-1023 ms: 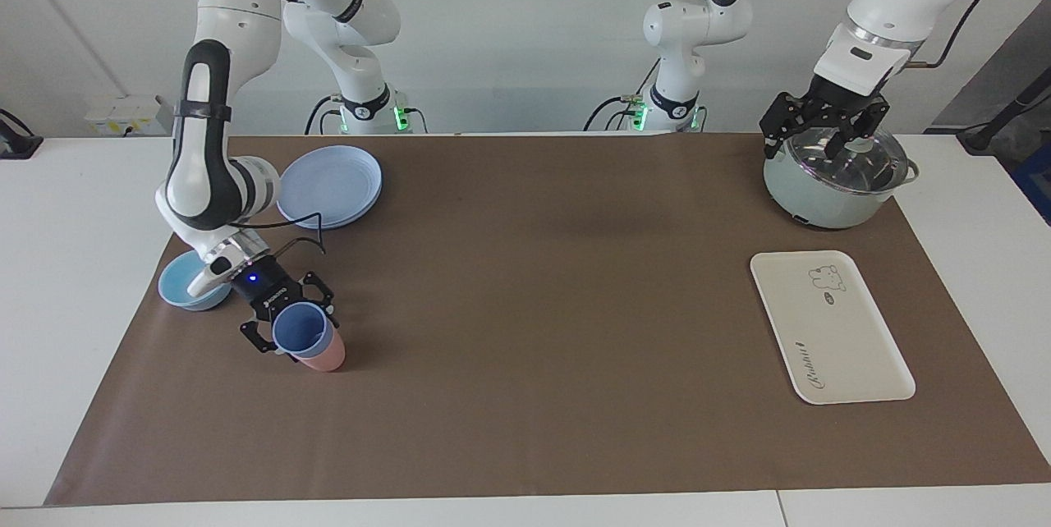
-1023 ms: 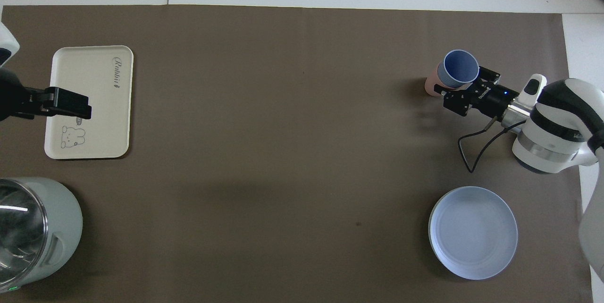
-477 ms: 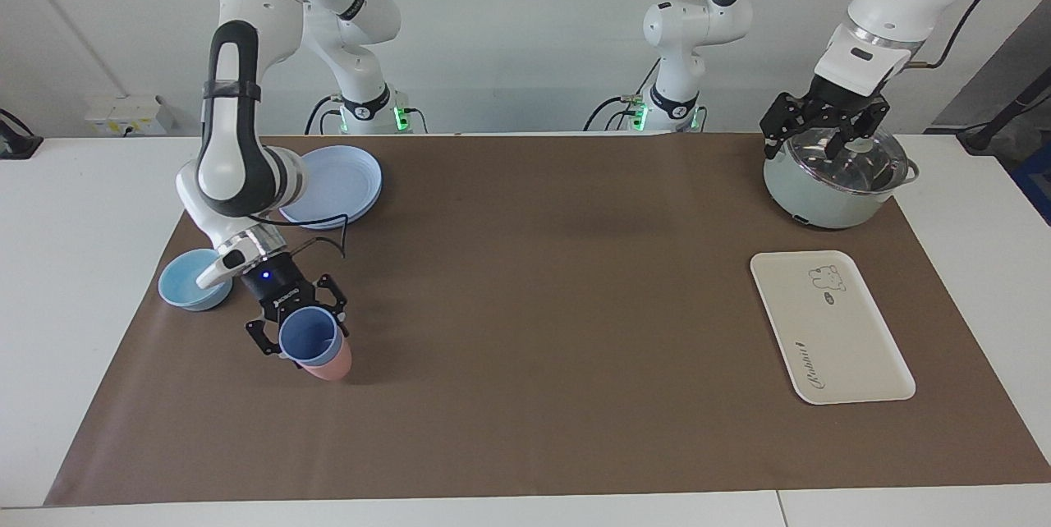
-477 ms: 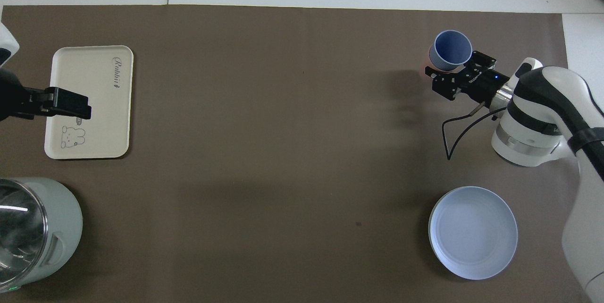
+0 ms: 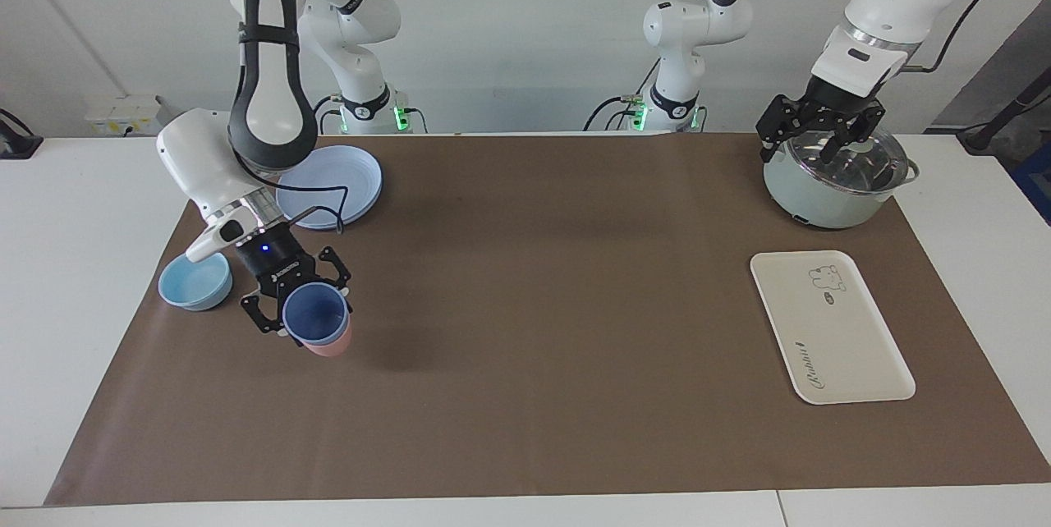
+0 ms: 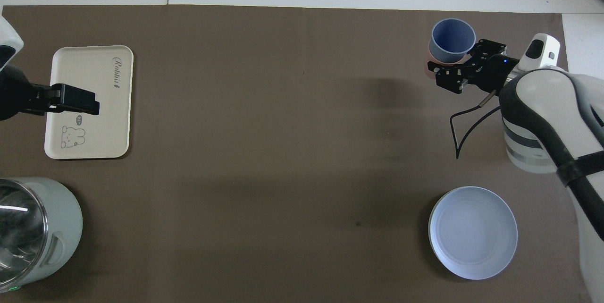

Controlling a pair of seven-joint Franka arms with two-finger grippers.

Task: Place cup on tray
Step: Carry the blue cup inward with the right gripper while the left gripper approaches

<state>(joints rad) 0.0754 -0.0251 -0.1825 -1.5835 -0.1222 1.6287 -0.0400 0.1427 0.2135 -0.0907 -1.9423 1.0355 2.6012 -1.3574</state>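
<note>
Gripping the tapered periwinkle plastic cup [image 5: 315, 313] by its side, the right gripper [image 5: 297, 303] holds it raised, nested in a pink cup [image 5: 331, 346] — mouth tilted outward. The flat cream tray [image 5: 829, 328], rounded at its corners, lies below the left gripper [image 5: 809, 135] — jaws spread.

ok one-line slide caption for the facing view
Right gripper lifts the blue cup together with the pink cup; the tray waits at the left arm's end.
</note>
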